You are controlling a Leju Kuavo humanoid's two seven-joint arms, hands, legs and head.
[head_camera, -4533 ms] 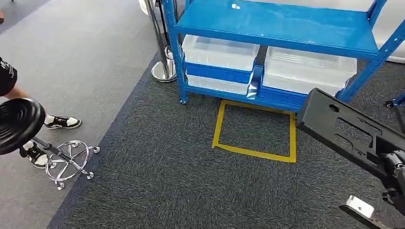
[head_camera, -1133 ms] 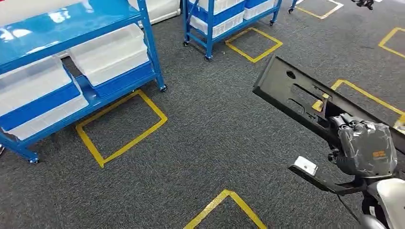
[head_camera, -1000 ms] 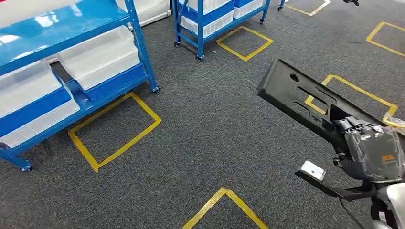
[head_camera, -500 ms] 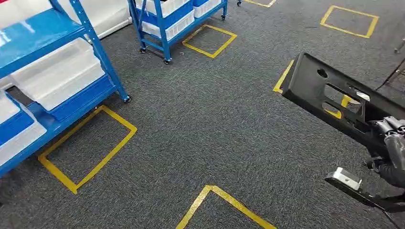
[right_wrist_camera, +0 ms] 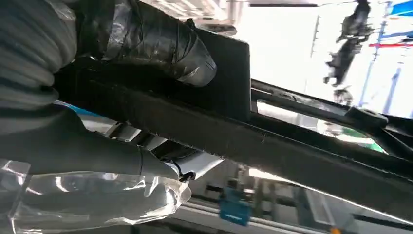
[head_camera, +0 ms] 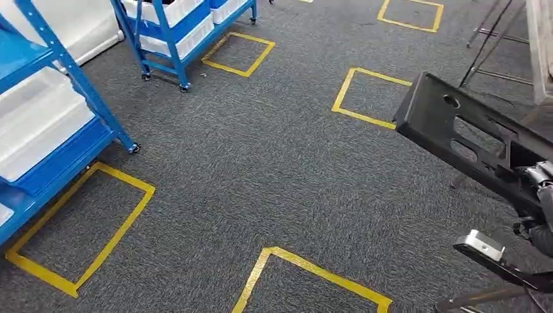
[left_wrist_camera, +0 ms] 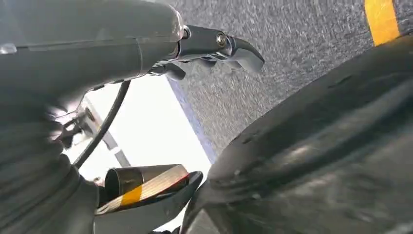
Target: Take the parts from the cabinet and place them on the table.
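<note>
Part: the long black plastic panel with cut-out slots [head_camera: 466, 140] rides at the right of the head view, its long axis running from near the middle of the view out toward the right hand, free end leading, carried above the grey carpet [head_camera: 274, 169].
Right hand: and there it is, the right hand [right_wrist_camera: 97, 92], fingers wrapped tight round the panel's edge, thumb under, dark fingers over the top — a firm grip, clear in the right wrist view.
Left hand: the left hand [left_wrist_camera: 204, 48] hangs by the body with nothing in it; fingers look loosely extended.
Cabinet: the blue metal shelving with white bins [head_camera: 45, 124] lies well off to the left, away from the part.
Bench: a pale edge at far right could be the bench, but I can't tell for sure.
Next call: set-down falls to the right arm, which alone holds the part.
</note>
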